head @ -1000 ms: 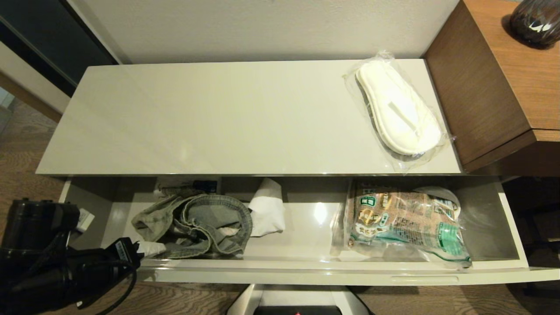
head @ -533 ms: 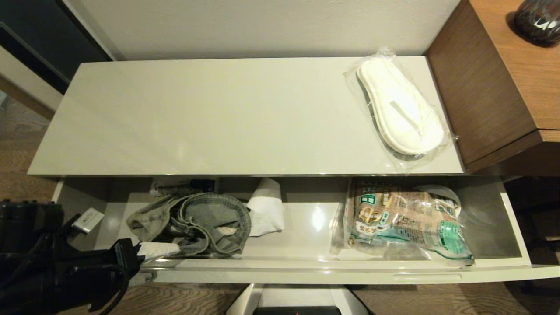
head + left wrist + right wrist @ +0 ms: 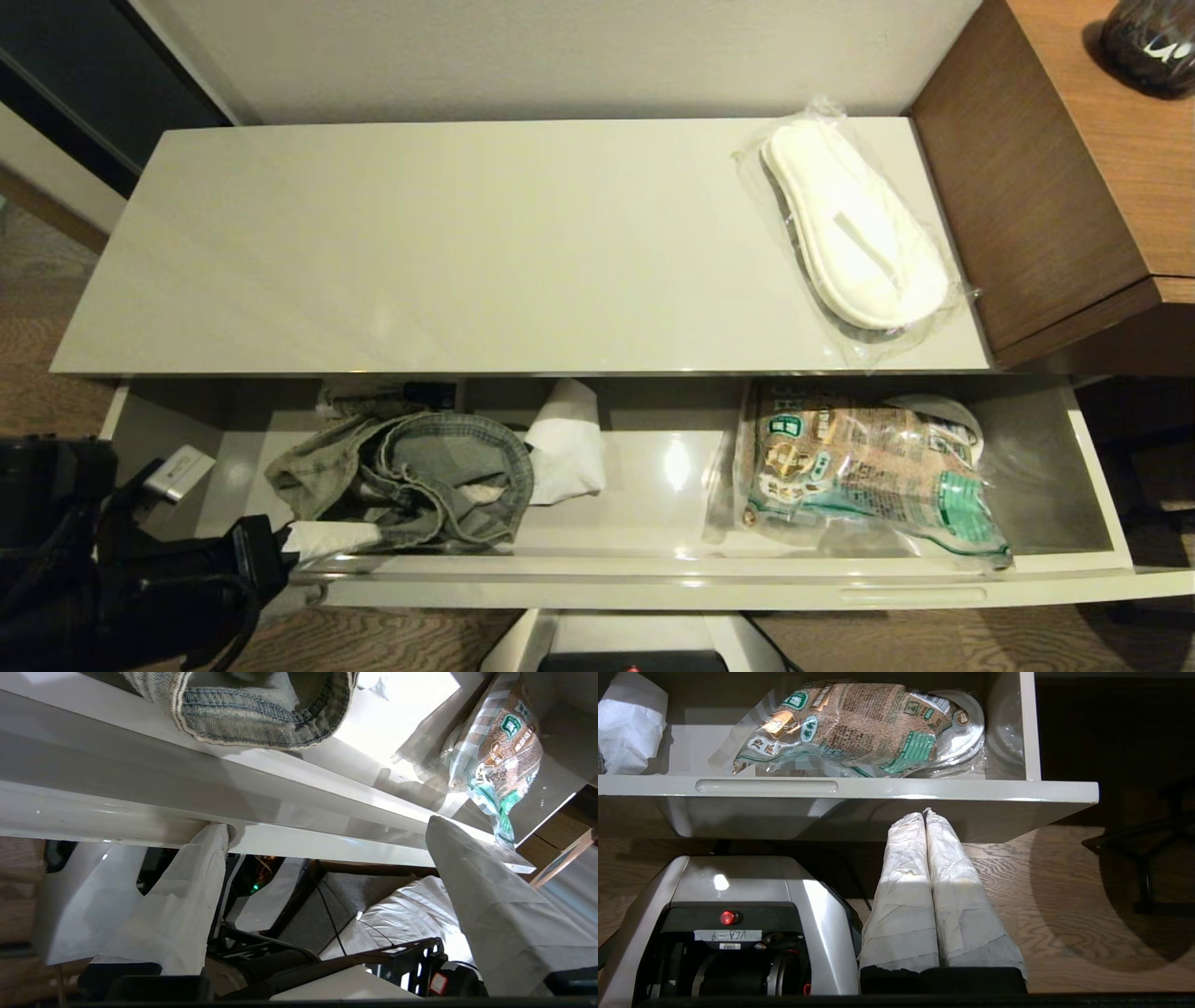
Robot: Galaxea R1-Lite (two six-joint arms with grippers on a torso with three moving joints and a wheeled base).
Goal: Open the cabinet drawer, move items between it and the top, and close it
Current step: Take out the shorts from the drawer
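I have the cabinet drawer [image 3: 653, 569] pulled out, denim garment [image 3: 420, 476] lying at its left end, slippers [image 3: 854, 233] on the top [image 3: 448, 252]. My left gripper [image 3: 327, 830] straddles the drawer's front edge, spread wide and empty; the right gripper [image 3: 926, 814] is parked, closed. Next I must reach over the front onto the denim.

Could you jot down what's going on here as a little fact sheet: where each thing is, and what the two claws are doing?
drawer: pulled open
cabinet top: holds the wrapped slippers at its right end
denim garment: inside the drawer, left part
food packet: inside the drawer, right part
white paper wad: inside the drawer, beside the denim garment
left gripper: open, at the drawer's front edge, holding nothing
right gripper: shut, empty, low in front of the drawer
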